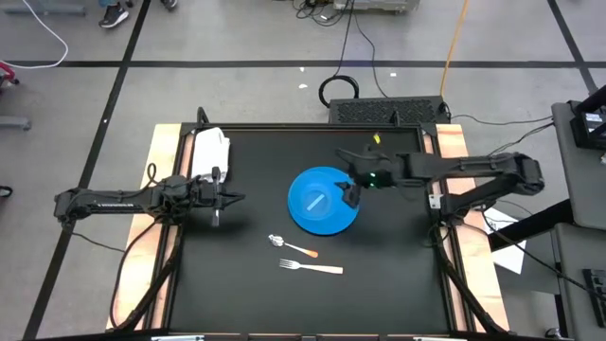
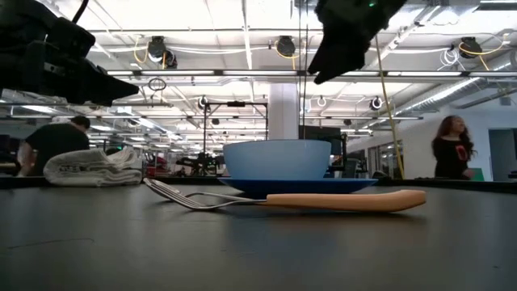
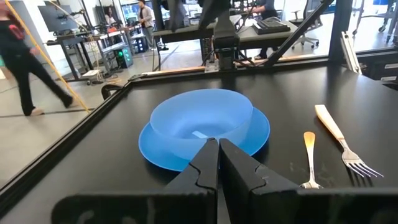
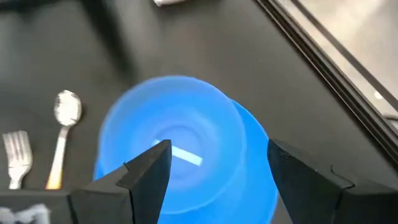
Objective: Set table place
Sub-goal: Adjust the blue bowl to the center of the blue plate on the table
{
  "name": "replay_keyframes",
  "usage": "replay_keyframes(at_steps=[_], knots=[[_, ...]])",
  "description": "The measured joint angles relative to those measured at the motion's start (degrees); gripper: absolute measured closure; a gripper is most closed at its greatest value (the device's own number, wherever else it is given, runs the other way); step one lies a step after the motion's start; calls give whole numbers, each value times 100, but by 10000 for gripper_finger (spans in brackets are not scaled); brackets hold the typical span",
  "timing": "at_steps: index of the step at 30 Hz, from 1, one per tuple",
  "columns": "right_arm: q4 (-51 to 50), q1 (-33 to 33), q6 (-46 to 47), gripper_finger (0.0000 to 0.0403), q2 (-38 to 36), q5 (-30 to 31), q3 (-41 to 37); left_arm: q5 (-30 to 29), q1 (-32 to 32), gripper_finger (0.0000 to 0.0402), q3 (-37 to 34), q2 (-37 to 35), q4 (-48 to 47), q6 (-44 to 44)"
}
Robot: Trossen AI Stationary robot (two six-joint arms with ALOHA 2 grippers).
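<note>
Table: a square black tabletop (image 1: 246,303) with pale wooden strips along two sides took up the middle of the overhead view.
Place setting: a blue bowl (image 1: 318,196) sat inside a blue plate (image 1: 343,224) near the table's middle; a fork (image 1: 310,268) with a light handle and a spoon (image 1: 292,246) lay just beside the plate, toward the near edge.
Napkin: a folded white cloth (image 1: 210,152) rested near the table's left side, well apart from the plate.
Right gripper (image 4: 214,165): it hung above the bowl with its jaws spread wide and nothing between them (the bowl showed clearly through the gap).
Left gripper (image 3: 218,163): it waited low at the left side, fingers pressed together and empty.
Risk, bowl: if the right claw dropped off-centre, one finger could have struck the rim and tipped or slid the bowl off the plate.
Risk, cutlery: a shoved plate would likely have knocked the spoon and fork askew.
Uncertainty: the claw's height above the bowl could not be judged well.
</note>
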Motion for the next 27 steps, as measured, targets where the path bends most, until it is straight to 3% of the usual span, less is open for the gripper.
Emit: replay_keyframes(at_steps=[7, 15, 21, 27], knots=[[-581, -360, -31, 145, 787, -10, 604, 0, 0, 382, 0, 1, 0, 30], [-1449, -929, 620, 145, 1306, -36, 1235, 0, 0, 382, 0, 0, -2, 34], [-1630, -1219, 1118, 145, 1311, -774, 1333, 0, 0, 382, 2, 1, -2, 35], [-2156, -1170, 1152, 145, 1360, -927, 1328, 0, 0, 382, 2, 0, -4, 46]])
